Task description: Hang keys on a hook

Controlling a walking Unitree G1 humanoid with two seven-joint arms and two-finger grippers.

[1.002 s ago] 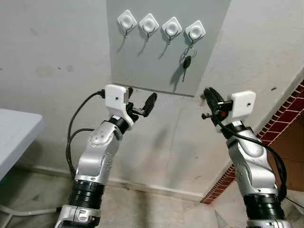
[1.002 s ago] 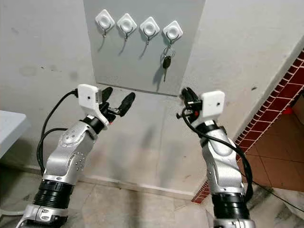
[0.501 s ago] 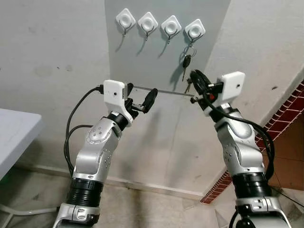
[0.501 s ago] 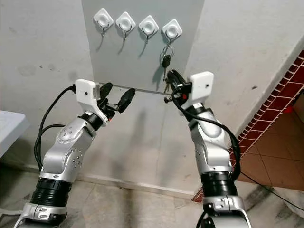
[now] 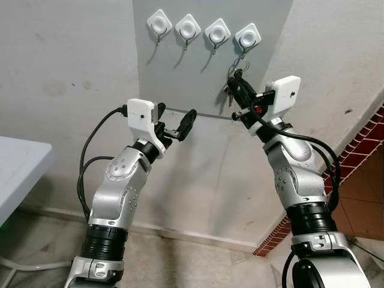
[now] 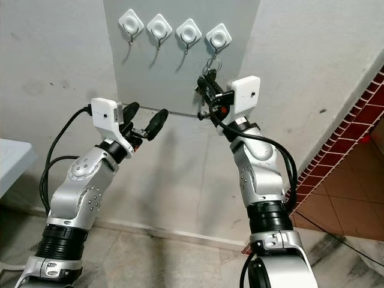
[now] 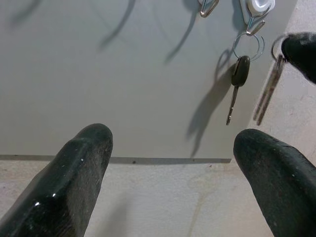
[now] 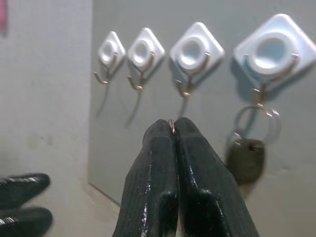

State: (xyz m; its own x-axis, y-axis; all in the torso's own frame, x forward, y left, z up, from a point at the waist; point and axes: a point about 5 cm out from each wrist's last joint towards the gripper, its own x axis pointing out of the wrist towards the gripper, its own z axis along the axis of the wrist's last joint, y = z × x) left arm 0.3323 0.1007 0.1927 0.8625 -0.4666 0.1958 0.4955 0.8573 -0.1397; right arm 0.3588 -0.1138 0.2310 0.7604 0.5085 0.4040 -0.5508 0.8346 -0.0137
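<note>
A pale wall (image 5: 72, 72) took up most of what the head camera saw, with a grey panel (image 5: 180, 78) fixed to it and a strip of red brick (image 5: 366, 144) running up on the robot's right. A corner of a white table (image 5: 18, 174) showed low on the left. Four white hooks (image 5: 204, 30) sat in a row along the top of the panel. From the rightmost hook (image 5: 247, 37) a ring carried a black-headed key (image 7: 239, 74), which hung flat against the panel. The right gripper (image 5: 236, 91) was raised close before the panel, just below and slightly left of that hook, near the hanging key. Its fingers (image 8: 163, 168) were pressed together, with a thin bit of metal ring (image 8: 171, 125) nipped between the tips (too small to say more about it there). From the left wrist camera, a pair of slim silvery keys (image 7: 267, 91) dangled from that gripper's tip beside the hanging key, apart from it. So the keys were held in the air, not on any hook. The left gripper (image 5: 178, 124) was held lower and to the left, level with the panel's bottom edge, its two fingers (image 7: 74, 173) spread wide and holding nothing.
</note>
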